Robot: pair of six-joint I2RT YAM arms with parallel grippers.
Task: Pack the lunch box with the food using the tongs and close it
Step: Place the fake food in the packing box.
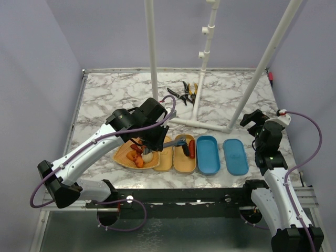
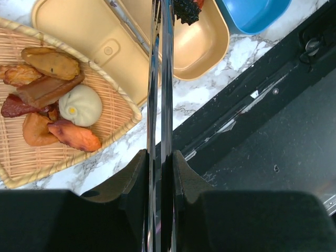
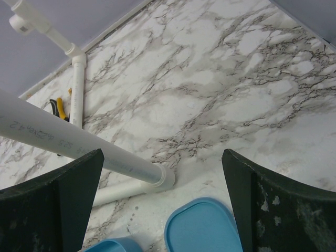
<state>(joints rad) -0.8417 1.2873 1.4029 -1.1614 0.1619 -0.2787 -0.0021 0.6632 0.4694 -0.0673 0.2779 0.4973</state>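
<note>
My left gripper (image 2: 159,155) (image 1: 157,137) is shut on the grey metal tongs (image 2: 160,79), which reach out over the tan lunch box (image 2: 207,50) (image 1: 185,160). The tongs' tips pinch a dark food piece (image 2: 186,10) with a red bit beside it, just inside that box. More food lies on the woven tray (image 2: 21,168) (image 1: 123,157): a beige ball (image 2: 80,105) and orange (image 2: 73,135), brown (image 2: 50,63) and dark red pieces. My right gripper (image 3: 163,157) (image 1: 254,119) is open and holds nothing, off to the right of the blue lid (image 3: 202,228).
A flat tan lid (image 2: 94,37) lies between tray and tan box. A blue box (image 1: 208,155) and the blue lid (image 1: 235,156) sit to the right. White pipe frame (image 1: 210,123) stands behind them, with pliers (image 1: 184,93) near it. The table's black front rail (image 2: 252,94) runs close by.
</note>
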